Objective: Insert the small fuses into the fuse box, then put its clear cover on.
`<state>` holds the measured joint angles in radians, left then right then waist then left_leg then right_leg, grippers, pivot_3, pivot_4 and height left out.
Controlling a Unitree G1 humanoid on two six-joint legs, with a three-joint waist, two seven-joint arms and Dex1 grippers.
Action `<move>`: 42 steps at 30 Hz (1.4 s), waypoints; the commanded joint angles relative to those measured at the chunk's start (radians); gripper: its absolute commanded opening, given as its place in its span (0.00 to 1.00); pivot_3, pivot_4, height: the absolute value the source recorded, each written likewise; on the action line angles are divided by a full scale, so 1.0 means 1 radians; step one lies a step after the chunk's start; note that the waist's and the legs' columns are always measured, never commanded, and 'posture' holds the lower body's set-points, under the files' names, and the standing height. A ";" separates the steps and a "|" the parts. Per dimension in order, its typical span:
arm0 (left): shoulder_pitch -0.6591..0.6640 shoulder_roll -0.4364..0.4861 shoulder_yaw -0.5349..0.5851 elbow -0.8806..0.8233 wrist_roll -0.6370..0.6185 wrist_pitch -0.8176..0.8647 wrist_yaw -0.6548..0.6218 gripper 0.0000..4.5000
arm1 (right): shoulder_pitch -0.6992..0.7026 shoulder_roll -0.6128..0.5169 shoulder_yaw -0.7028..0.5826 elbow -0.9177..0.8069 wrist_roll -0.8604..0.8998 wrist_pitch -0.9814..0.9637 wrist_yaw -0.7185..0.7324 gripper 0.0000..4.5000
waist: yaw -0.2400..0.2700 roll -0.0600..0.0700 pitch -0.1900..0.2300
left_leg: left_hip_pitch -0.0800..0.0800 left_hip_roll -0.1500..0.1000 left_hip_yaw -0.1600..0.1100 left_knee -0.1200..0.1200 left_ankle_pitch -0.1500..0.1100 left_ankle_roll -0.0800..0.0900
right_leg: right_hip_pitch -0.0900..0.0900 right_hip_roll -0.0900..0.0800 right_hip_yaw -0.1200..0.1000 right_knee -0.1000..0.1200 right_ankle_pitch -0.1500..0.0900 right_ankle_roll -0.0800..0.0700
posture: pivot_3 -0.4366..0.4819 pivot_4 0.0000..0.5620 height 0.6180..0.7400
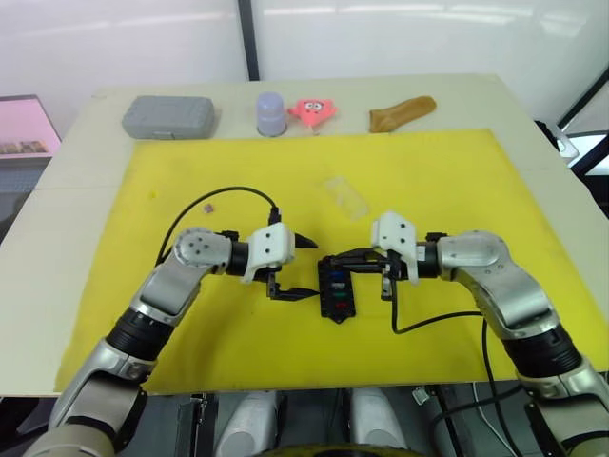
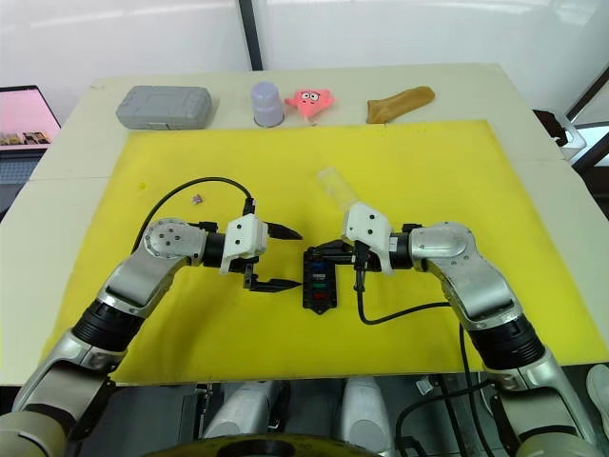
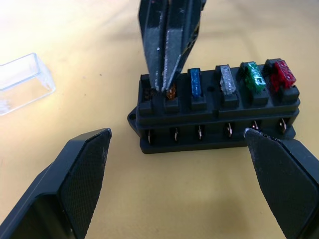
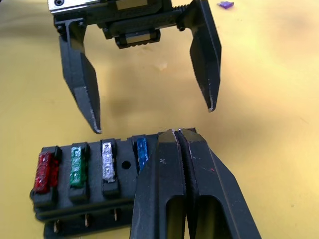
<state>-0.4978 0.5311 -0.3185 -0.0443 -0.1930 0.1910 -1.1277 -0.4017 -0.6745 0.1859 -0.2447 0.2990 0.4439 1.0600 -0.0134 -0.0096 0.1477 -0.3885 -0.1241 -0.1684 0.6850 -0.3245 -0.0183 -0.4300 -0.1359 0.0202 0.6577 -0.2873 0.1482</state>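
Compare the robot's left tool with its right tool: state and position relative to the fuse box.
The left tool is open, fingers spread wide; the right tool is shut, its tips together beside an orange fuse. The left tool hangs beside the fuse box without touching it; the right tool's tips press at a slot on the box's top. Both have two black fingers and point at the box from opposite sides.

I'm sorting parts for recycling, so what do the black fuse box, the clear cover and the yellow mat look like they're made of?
Fuse box: likely moulded hard plastic, matte black, with crisp edges and small metal-looking pins along its side.
Clear cover: probably rigid transparent plastic, glossy, with the mat showing through.
Yellow mat: flat, dull surface, possibly foam or rubber sheet; hard to tell.
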 commanded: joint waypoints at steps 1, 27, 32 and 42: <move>0.044 0.023 0.114 -0.066 -0.079 0.072 0.042 1.00 | -0.020 -0.026 -0.143 -0.057 0.050 0.047 -0.064 0.02 | 0.000 0.000 0.000 | 0.000 0.000 0.000 0.000 0.000 0.000 | 0.000 0.000 0.000 0.000 0.000 0.000 | 0.48 0.27 1.00; 0.193 0.362 0.778 0.180 -0.553 0.892 0.235 1.00 | 0.062 -0.118 -0.486 -0.166 0.238 0.333 -0.300 0.99 | 0.005 0.003 0.000 | 0.002 0.000 0.001 -0.001 0.000 0.000 | 0.001 -0.001 0.002 0.001 0.000 0.000 | 0.48 0.27 1.00; -0.096 0.284 0.726 0.504 -0.556 1.086 0.307 1.00 | -0.039 -0.034 -0.358 -0.298 0.364 0.438 -0.333 0.99 | 0.000 0.002 0.000 | 0.002 0.000 0.000 -0.001 0.000 0.000 | 0.001 0.000 0.001 0.003 0.000 0.000 | 0.48 0.27 1.00; -0.367 0.188 0.734 0.981 -0.457 0.978 0.373 1.00 | -0.113 0.062 -0.236 -0.336 0.389 0.471 -0.426 0.99 | -0.015 0.000 -0.001 | 0.001 -0.001 0.000 0.000 0.000 0.001 | -0.003 -0.001 0.000 0.007 0.000 0.000 | 0.48 0.27 1.00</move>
<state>-0.8437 0.7214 0.4004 0.8892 -0.6750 1.2186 -0.7776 -0.4919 -0.6192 -0.0495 -0.5488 0.6839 0.9308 0.6465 -0.0284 -0.0094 0.1468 -0.3877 -0.1252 -0.1685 0.6848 -0.3248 -0.0179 -0.4326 -0.1366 0.0206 0.6647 -0.2873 0.1481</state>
